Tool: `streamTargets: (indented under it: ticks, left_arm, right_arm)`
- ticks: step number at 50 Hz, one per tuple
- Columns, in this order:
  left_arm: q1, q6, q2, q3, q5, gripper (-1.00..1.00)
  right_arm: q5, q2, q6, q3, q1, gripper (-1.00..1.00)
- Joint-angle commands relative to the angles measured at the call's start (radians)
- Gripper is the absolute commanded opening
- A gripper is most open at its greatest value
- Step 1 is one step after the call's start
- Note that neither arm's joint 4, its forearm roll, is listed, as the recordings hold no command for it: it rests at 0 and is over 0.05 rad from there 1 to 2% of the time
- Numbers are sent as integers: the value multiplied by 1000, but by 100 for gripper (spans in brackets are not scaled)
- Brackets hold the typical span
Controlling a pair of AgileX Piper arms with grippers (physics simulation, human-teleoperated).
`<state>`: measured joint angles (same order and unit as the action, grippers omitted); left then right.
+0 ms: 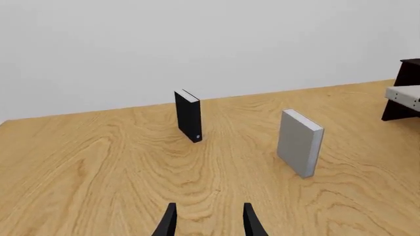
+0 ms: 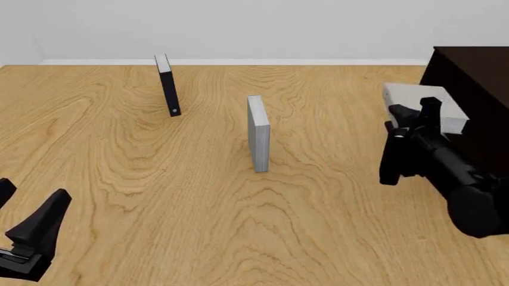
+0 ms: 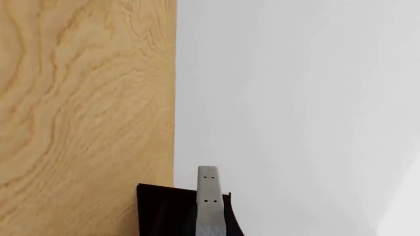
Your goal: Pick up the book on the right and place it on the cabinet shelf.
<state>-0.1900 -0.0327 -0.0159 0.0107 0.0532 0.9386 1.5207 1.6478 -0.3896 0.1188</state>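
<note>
The right hand pinches the book, holding it flat and raised off the worktop, just beside the cabinet, seemingly so it can slide in level onto the shelf. The left hand idles low, fingers spread, holding nothing. The book is thick, plain light grey, with a broad cover and white page edges.

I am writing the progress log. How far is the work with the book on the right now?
Done: the book is off the table, held flat in the right gripper. In hand: it is carried beside the dark cabinet. Left: set it on the shelf and let go. The left gripper is open, idle. The other two books stand untouched.
</note>
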Motion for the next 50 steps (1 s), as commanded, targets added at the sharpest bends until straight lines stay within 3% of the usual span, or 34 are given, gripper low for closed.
streamTargets:
  ticks: [1, 24, 50]
  left_arm:
    - [0, -2, 0, 0, 0, 100]
    - [3, 0, 6, -2, 6, 100]
    - [0, -3, -8, -3, -8, 100]
  right_arm:
    - [76, 44, -2, -23, -28, -100]
    - [164, 172, -7, -45, -69, -100]
    - [188, 231, -23, -53, -139, -100]
